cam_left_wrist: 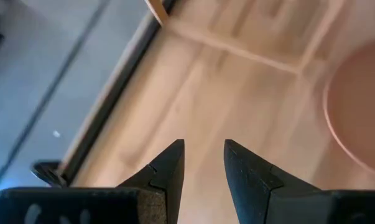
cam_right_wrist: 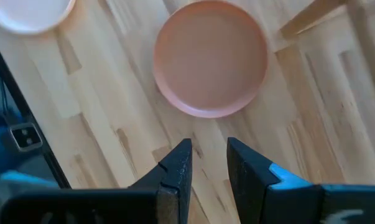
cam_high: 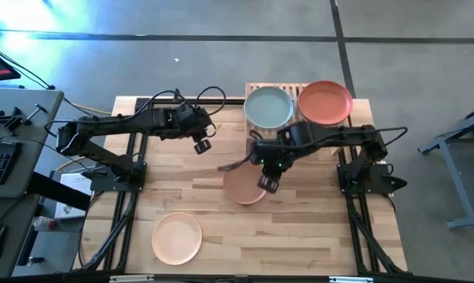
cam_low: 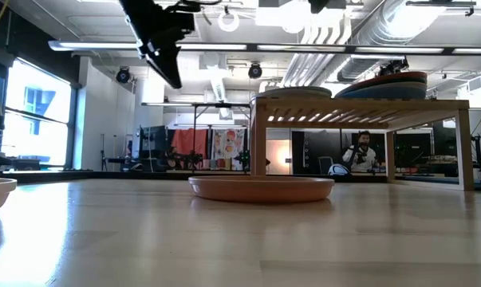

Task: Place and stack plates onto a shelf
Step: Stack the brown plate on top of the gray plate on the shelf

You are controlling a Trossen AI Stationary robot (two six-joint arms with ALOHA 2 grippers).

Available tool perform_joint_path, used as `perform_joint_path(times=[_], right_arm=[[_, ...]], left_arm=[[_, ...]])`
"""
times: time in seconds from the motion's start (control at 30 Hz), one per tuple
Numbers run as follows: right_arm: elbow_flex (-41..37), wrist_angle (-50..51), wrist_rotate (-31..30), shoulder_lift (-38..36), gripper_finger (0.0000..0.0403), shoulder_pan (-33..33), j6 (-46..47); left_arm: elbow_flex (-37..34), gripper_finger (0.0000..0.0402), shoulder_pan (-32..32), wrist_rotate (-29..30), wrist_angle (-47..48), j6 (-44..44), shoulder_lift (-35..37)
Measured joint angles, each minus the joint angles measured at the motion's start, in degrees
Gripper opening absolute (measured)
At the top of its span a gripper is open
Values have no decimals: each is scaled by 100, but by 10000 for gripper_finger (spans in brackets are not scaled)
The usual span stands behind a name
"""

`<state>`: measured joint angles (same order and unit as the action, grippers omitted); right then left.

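The low light-wood slatted shelf (cam_high: 299,88) is parked at the far edge of the light butcher-block wooden tabletop (cam_high: 299,228), toward the right side. Two stacks are carried on its top: a pale sage round matte plate (cam_high: 268,107) is seen on the left one, an orange-red round matte plate (cam_high: 325,102) on the right one. In the low view a blue plate (cam_low: 388,90) can just be made out under the orange-red one; how many more sit in either stack can't be told.

A tan-pink round matte plate (cam_high: 241,187) is lying flat on the tabletop just in front of the shelf, also seen in the low view (cam_low: 261,188) and the right wrist view (cam_right_wrist: 210,58). A peach round matte plate (cam_high: 177,237) is set well apart from it, near the front left of the tabletop.

The right tool (cam_high: 266,184) is hung above the near-right edge of the tan-pink plate, not touching it, with its dark fingers (cam_right_wrist: 175,171) slightly parted and nothing between them.

The left tool (cam_high: 202,145) is held up in the air over the back-left part of the tabletop, left of the shelf, its fingers (cam_left_wrist: 168,168) also apart a little and empty.

A person (cam_low: 361,151) is visible in the room behind, framed under the shelf.
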<state>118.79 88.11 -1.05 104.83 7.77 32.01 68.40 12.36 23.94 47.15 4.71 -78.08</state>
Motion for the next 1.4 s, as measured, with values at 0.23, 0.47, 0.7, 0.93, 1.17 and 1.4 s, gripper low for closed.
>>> perform_joint_path(times=[0.23,0.47,0.7,0.93,1.17,1.4], right_arm=[[-5,-37,-90,341,78,353,-243],[-5,-135,-25,782,79,520,-244],[-5,-367,178,1179,104,605,-250],[-5,-721,139,1496,133,722,-1009],[-5,-1018,-29,1713,133,727,-1517],[-5,-1321,192,2019,133,723,-1788]], left_arm=[[0,102,-22,-924,758,423,0],[0,102,-179,-1035,1085,526,0],[0,102,-253,-1048,1432,627,0],[0,102,-264,-1053,1828,643,0],[0,102,-264,-1053,2128,721,0],[-12,102,-264,-1053,2281,719,0]])
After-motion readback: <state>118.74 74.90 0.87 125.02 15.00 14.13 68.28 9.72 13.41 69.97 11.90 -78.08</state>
